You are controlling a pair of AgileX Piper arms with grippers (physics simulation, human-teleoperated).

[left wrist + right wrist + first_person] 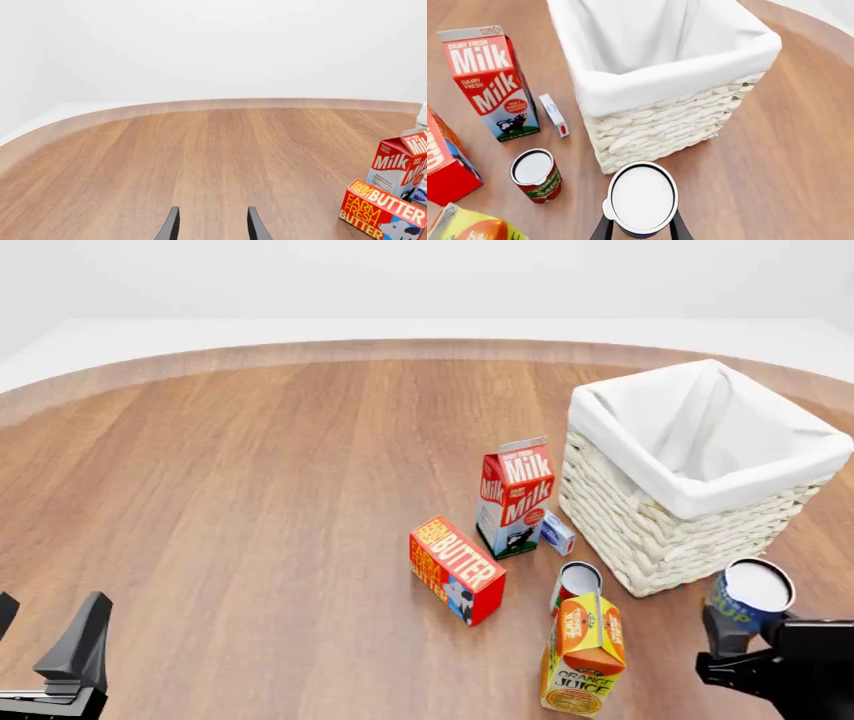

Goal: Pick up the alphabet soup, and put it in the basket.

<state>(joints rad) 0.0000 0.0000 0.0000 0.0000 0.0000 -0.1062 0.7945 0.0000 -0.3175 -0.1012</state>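
The alphabet soup [747,602] is a blue-labelled can with a pale top, and my right gripper [742,648] is shut on it. It is held upright on the near side of the basket, close to the front right edge of the view. In the right wrist view the can's white top [642,197] sits between the two fingers [602,231], just short of the basket's near corner. The basket [671,502] is large, cream wicker with a white lining [675,84], and looks empty. My left gripper [48,632] is open over bare table at the near left, its fingers [171,225] apart.
Left of the basket stand a milk carton [514,496] and a small white box [557,533]. A butter box [457,570], a small red-labelled can [577,586] and an orange juice carton [583,652] stand nearer, between the arms. The wooden table [240,480] curves away at the back.
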